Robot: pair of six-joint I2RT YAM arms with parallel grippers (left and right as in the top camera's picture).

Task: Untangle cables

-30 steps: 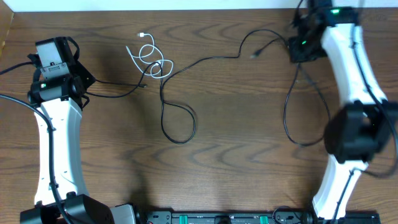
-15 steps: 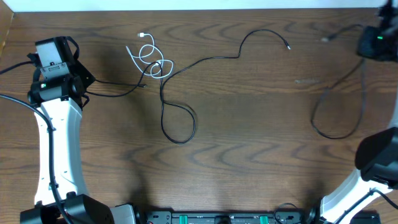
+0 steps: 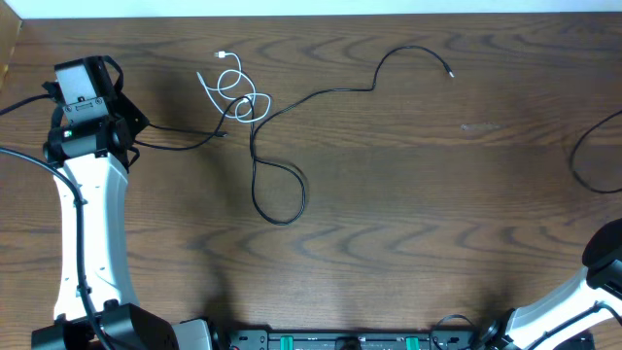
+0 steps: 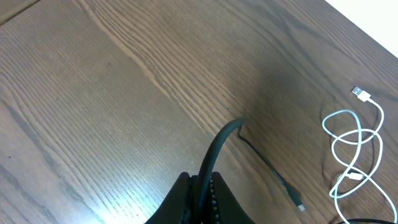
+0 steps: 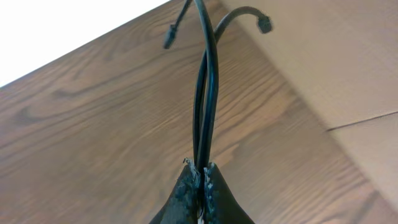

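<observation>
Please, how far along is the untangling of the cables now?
Done: one black cable is separated and carried off to the right. In hand: the left gripper is shut on a black cord, the right gripper on a doubled black wire. Left: the white cable is looped across the long black cable; they must be separated.

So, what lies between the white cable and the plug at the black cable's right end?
Only a length of the black cable itself, curving over bare table. The overhead view shows it.

The jaws are pinched together on the black cable (image 4: pixel 214 149), which arches up ahead of them and drops to the desk (image 4: pixel 93 93). Its plug (image 4: pixel 299 206) lies to their right. The white cable (image 4: pixel 354 149) coils farther right.
</observation>
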